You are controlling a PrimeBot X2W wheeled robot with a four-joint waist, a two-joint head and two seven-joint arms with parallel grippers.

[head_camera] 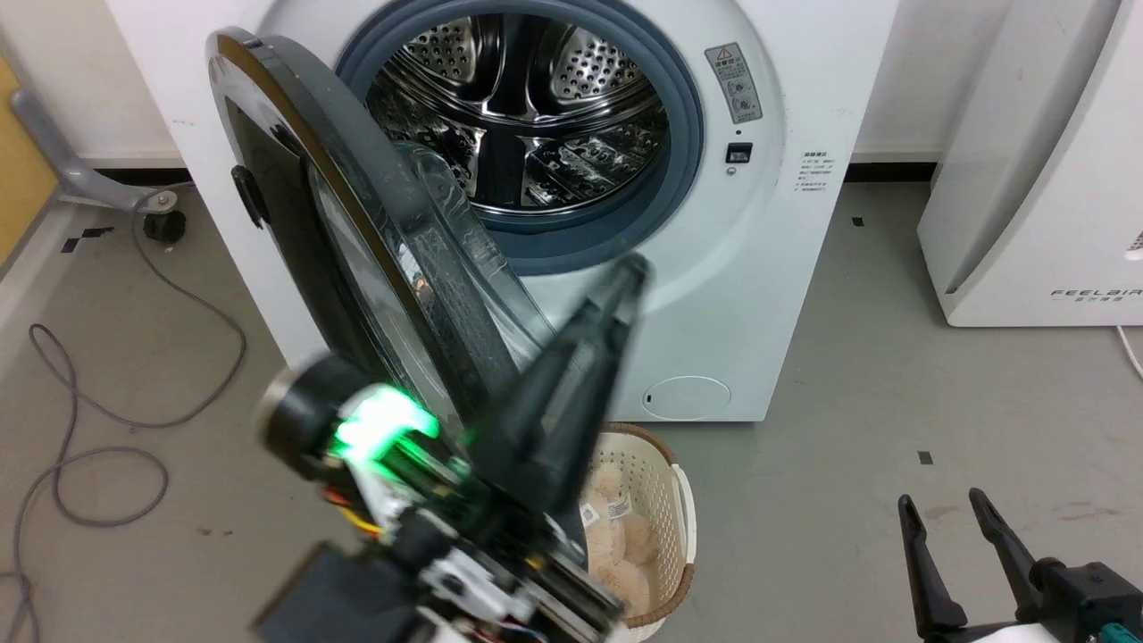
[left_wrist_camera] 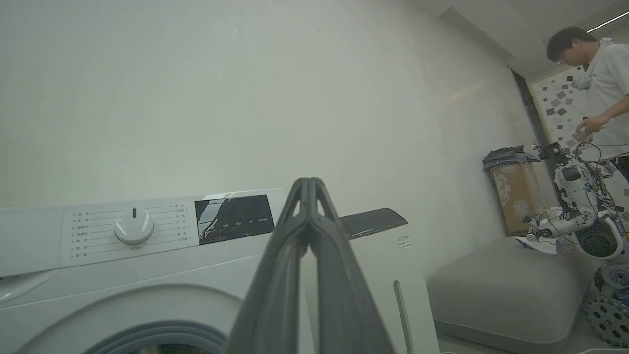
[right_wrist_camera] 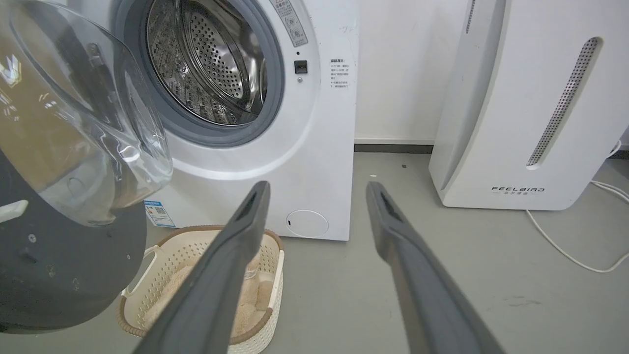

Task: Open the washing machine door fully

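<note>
The washing machine door (head_camera: 357, 241) stands swung out from the left side of the washing machine (head_camera: 759, 268). It is roughly edge-on to the head camera, with its glass bowl bulging toward the robot's right. The left hand (head_camera: 628, 272), blurred, has its fingers pressed together on nothing and rises beside the bowl, perhaps touching it. The right hand (head_camera: 942, 500) hangs spread, low and well apart.
</note>
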